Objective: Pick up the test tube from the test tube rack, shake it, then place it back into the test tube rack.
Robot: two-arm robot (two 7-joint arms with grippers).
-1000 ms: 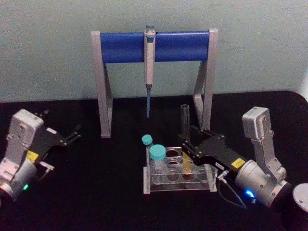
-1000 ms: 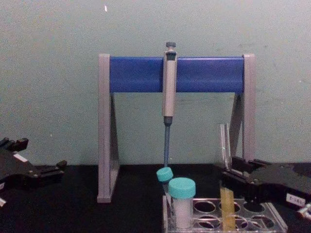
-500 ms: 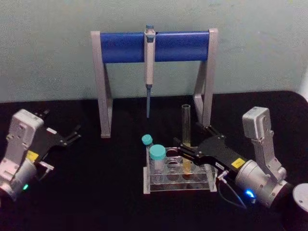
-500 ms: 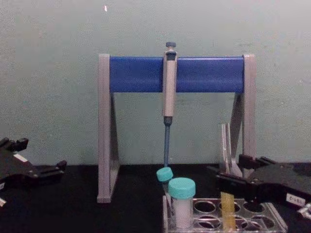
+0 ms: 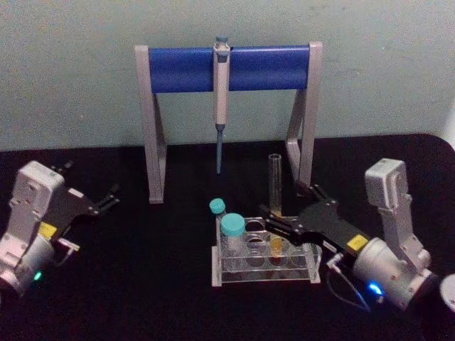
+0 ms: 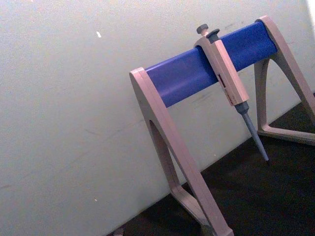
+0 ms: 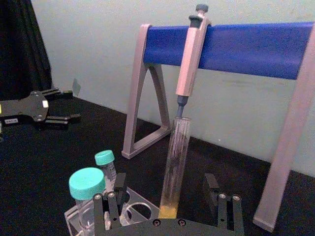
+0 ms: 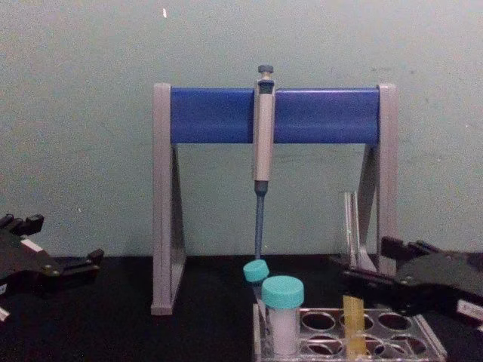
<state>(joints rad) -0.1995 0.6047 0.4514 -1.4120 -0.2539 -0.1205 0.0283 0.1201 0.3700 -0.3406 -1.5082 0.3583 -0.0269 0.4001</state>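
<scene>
While the tube (image 5: 274, 206) stands upright in the rack (image 5: 264, 266), with yellow liquid in its lower part, the shake itself cannot be confirmed from these views. The judgement is that the tube has been returned and released: only the right gripper's withdrawal is left to do.

Left gripper (image 5: 106, 199): parked over the left part of the table (image 5: 156, 284), well apart from the rack. Its fingers stand wide apart, and it holds nothing.

Rack: near the table's front edge, right of centre. The tube occupies a hole toward the rack's right end.

Right gripper (image 5: 286, 213): at the rack's right end, reaching in from the right. Its jaws stand wide open, one finger on each side of the tube. In the right wrist view the tube (image 7: 176, 167) rises between the fingers (image 7: 112, 206) with clear space on both sides; no contact is visible.

Surroundings: two teal-capped tubes (image 5: 232, 234) stand at the rack's left end, clear of the right gripper. A grey-and-blue stand (image 5: 227, 106) stands behind the rack with a pipette (image 5: 221, 99) hanging from its bar. The stand's right leg is close behind the right gripper, so the withdrawal calls for care there.
</scene>
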